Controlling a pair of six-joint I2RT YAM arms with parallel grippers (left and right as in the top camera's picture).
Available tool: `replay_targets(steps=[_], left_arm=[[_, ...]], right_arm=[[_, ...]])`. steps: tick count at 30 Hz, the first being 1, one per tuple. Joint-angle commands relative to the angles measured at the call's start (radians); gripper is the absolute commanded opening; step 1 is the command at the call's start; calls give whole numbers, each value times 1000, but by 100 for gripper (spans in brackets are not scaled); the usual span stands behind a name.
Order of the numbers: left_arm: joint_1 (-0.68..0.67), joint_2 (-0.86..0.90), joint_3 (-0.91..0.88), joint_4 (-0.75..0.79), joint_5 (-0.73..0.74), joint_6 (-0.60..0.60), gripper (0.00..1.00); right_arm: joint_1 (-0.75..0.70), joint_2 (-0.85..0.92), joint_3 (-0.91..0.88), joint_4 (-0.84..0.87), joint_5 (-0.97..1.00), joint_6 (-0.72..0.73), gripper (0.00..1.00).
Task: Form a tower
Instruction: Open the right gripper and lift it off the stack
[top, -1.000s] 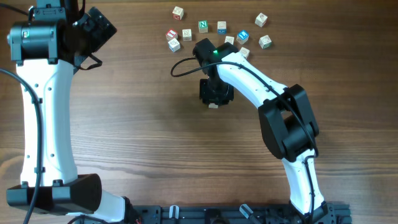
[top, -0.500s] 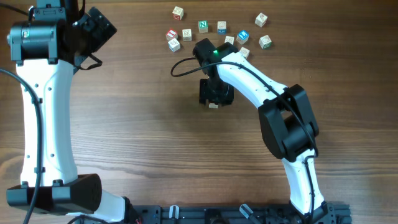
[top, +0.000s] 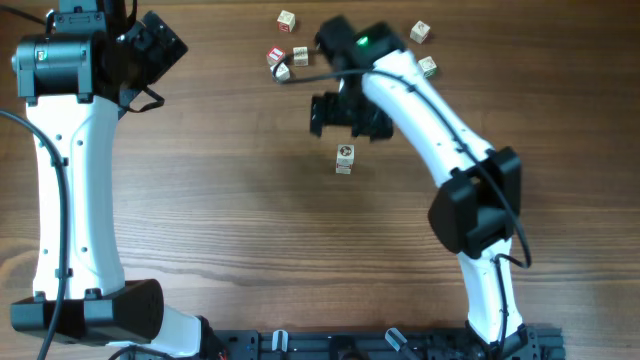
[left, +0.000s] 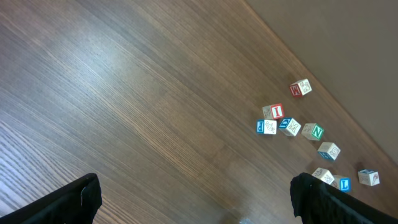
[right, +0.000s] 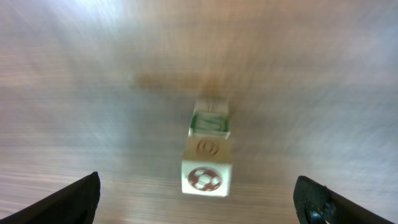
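Observation:
The tower (top: 344, 158) stands alone mid-table, a short stack of pale wooden cubes. From above in the right wrist view, its top cube (right: 208, 177) shows a red-brown ball picture, with a green-marked cube (right: 211, 123) under it. My right gripper (top: 348, 116) hovers just behind the tower, open and empty, its dark fingertips (right: 78, 198) spread wide and touching nothing. My left gripper (top: 152, 45) is at the far left back, open and empty, with bare wood between its fingers (left: 81, 199).
Loose cubes lie along the back of the table: one (top: 287, 19) far back, a red-marked one (top: 276, 56) with neighbours (top: 300, 55), and others (top: 427, 67) to the right. The left wrist view shows the same scatter (left: 290, 127). The right arm crosses above some cubes.
My right gripper has opened, let go of the top cube and pulled back toward the table's rear, uncovering the tower. The left arm has not moved.

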Motion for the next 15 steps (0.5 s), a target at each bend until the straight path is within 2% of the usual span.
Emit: replay_targets(steps=[1,3,6,9,10,15], left_arm=[[5,-2,0,1,-9,8,100],[5,-2,0,1,-9,8,100],[5,-2,0,1,-9,8,100],[5,-2,0,1,-9,8,100],[5,-2,0,1,-9,8,100],[5,-2,0,1,-9,8,100]], right_arm=[[-130,-39,66,49,10,-168,100],[-219,3,65,131,6,-276,100],[-267,108,65,244,34,-462,100],[-275,235,65,344,66,-880,100],[-275,269,65,385,66,-954,100],[-294,344,64,460,65,-1083,100]])
